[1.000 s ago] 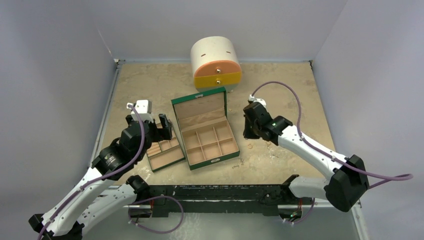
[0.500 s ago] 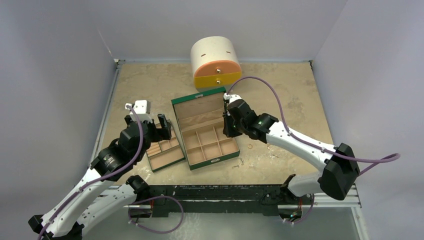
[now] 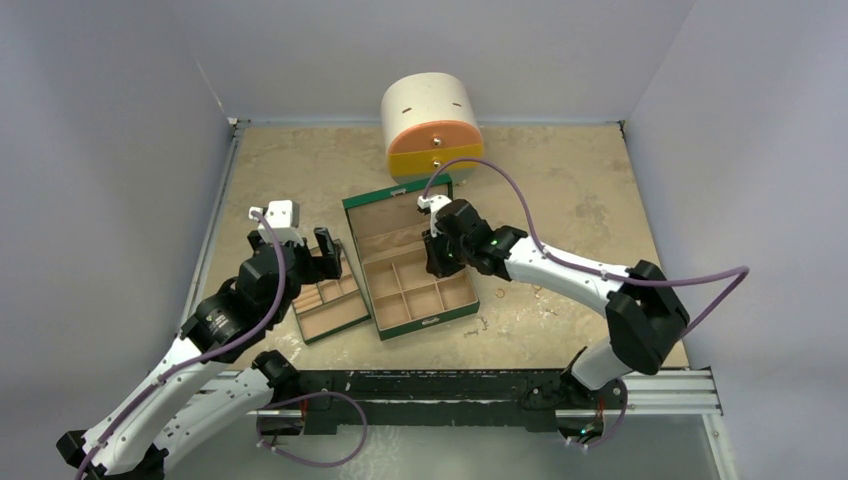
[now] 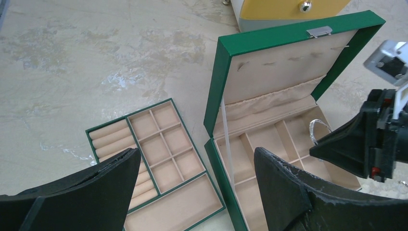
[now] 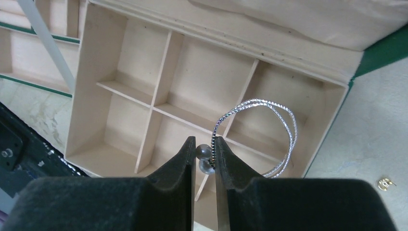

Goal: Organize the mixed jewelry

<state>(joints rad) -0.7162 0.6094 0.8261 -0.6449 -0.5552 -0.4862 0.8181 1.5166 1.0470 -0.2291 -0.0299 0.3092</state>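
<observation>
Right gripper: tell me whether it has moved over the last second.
Yes. The right gripper, shut on the silvery loop, has moved left, from a spot right of the green box to above its compartments.

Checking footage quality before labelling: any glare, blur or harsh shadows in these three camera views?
Top external: even, soft light and faint shadows; the loose jewelry on the table is too small to resolve. Left wrist: pale sheen on the marbled table, green jewelry box sharp. Right wrist: silver bracelet crisp, right gripper dark and slightly soft.
</observation>
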